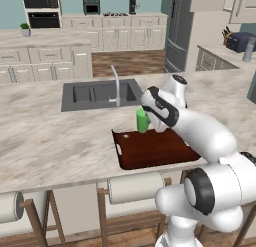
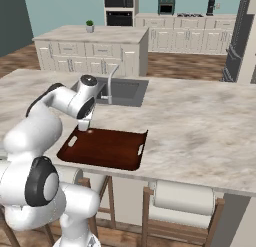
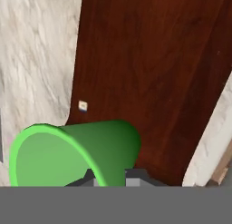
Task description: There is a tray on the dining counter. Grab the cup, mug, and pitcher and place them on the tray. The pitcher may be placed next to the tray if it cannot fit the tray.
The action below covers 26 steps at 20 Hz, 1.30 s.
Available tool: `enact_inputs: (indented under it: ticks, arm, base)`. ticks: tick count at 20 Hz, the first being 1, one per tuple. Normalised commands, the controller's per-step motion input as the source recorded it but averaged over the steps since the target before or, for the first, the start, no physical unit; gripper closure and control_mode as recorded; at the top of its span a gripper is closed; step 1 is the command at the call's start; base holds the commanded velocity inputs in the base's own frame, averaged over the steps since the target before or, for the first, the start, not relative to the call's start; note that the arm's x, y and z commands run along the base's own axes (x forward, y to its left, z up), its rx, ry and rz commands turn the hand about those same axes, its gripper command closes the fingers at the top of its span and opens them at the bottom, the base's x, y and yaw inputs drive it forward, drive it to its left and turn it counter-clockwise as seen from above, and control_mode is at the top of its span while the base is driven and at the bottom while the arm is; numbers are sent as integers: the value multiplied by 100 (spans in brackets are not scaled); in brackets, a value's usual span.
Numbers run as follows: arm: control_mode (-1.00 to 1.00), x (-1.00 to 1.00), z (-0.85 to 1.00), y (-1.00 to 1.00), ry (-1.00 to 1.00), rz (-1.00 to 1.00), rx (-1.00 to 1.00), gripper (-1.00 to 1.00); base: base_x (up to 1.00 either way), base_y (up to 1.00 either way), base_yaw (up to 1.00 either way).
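The bright green cup (image 1: 142, 120) hangs just above the far left end of the dark reddish-brown tray (image 1: 150, 150), with my gripper (image 1: 149, 122) shut on its rim. In the hand view the cup (image 3: 72, 153) lies in the lower left, its open mouth toward the camera. My gripper (image 3: 111, 180) pinches its wall, and the tray (image 3: 149, 73) spreads out beneath. In the right base view my hand hides the cup above the tray (image 2: 102, 148). A slim grey pitcher (image 1: 248, 50) stands on the far right counter. The mug is out of view.
The tray sits near the front edge of the dining counter (image 1: 45, 136). Behind it are the sunken sink (image 1: 100, 93) and the faucet (image 1: 116, 83). A dark toaster (image 1: 239, 41) stands beside the pitcher. Stools (image 1: 135, 187) are tucked under the counter's edge.
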Motion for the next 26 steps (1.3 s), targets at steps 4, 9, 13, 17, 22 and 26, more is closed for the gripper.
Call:
enact_inputs:
  ticks: [4,9,13,17,22,26]
  arm:
    - [-100,30,-45,15,2,0,0,100]
    - [-100,28,-46,18,5,0,0,100]
    - [-100,23,-38,10,4,0,0,100]
    - [-100,25,-32,8,3,0,0,100]
    - [-100,24,-23,3,0,0,0,100]
    - [-100,31,-23,8,0,0,0,100]
  base:
    - [0,0,0]
    - [0,0,0]
    - [0,0,0]
    - [0,0,0]
    - [0,0,0]
    - [0,0,0]
